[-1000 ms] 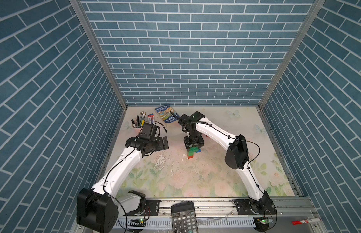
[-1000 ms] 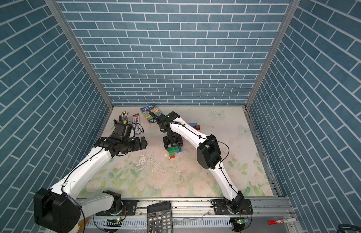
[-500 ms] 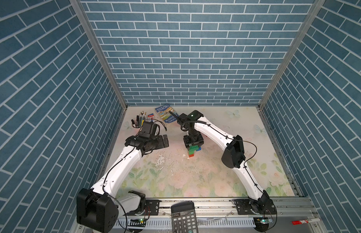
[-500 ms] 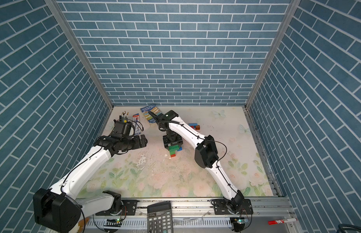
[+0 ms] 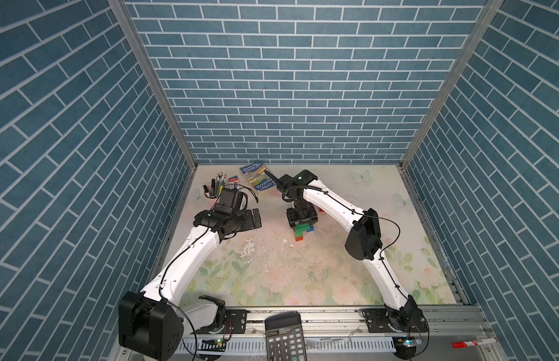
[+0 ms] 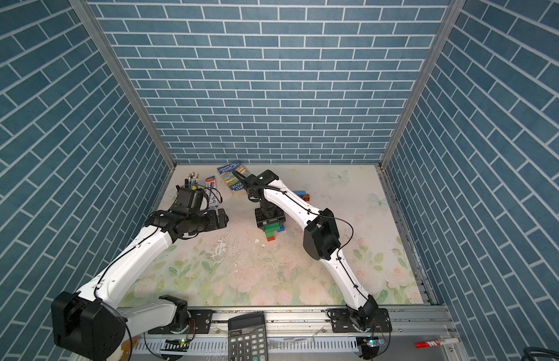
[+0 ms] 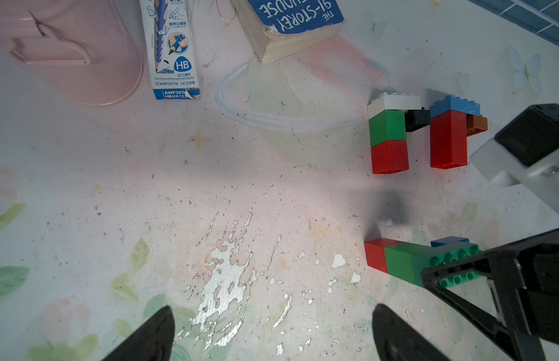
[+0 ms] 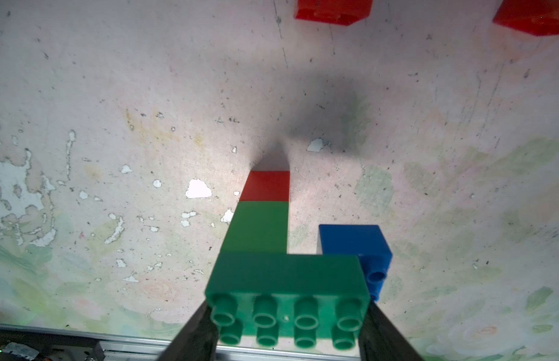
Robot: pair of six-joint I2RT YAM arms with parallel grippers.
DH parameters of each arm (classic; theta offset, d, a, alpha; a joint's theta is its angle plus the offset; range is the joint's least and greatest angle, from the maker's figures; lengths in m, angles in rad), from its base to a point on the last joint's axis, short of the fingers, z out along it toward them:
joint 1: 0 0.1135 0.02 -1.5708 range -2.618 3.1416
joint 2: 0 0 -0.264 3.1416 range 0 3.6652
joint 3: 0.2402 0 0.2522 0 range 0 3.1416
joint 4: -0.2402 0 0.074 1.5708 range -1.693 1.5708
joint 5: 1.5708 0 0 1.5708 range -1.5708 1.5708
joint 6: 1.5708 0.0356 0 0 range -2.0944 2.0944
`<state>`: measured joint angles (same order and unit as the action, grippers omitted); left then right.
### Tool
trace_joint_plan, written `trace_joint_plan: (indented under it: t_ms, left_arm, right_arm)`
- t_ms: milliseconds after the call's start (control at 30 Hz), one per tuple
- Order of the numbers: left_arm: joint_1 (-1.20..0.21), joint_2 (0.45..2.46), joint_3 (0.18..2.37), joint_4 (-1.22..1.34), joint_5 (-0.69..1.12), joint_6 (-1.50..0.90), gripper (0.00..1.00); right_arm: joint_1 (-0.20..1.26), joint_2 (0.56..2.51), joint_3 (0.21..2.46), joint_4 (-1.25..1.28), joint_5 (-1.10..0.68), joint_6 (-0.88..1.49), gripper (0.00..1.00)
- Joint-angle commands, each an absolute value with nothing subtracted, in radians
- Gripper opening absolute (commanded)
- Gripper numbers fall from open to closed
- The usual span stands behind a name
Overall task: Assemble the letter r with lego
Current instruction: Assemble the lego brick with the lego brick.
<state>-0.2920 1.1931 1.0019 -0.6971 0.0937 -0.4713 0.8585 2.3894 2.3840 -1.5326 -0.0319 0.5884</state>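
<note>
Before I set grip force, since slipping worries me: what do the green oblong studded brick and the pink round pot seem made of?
The green oblong studded brick: hard moulded plastic, smooth, slightly glossy; even colour, crisp hollow studs. The pink round pot: smooth satin finish, probably painted metal, possibly plastic; soft sheen, thin raised handle tab.

Worn floral tabletop carries book, pencil box, pink cup, two lego stacks; third stack apparently touching.
</note>
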Motion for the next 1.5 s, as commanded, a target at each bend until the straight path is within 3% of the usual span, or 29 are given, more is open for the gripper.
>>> trace_joint_plan:
  t_ms: [0,800,1467]
  left_arm:
    - [-0.284,1.178,1.02,-0.707,0.103,-0.472,1.0]
    - [-0.284,1.193,1.012,-0.693,0.114,-0.486,1.0]
    - [-0.283,1.219,1.046,-0.691,0.1,-0.479,1.0]
  right_arm:
    - [0.849,2.398,2.332,-1.52,-0.017,0.626,0.49]
    - [0.832,2.325,2.243,-1.438,-0.052,0.623,0.67]
    - [0.815,2.238,2.175,-1.384,-0.065,0.629,0.74]
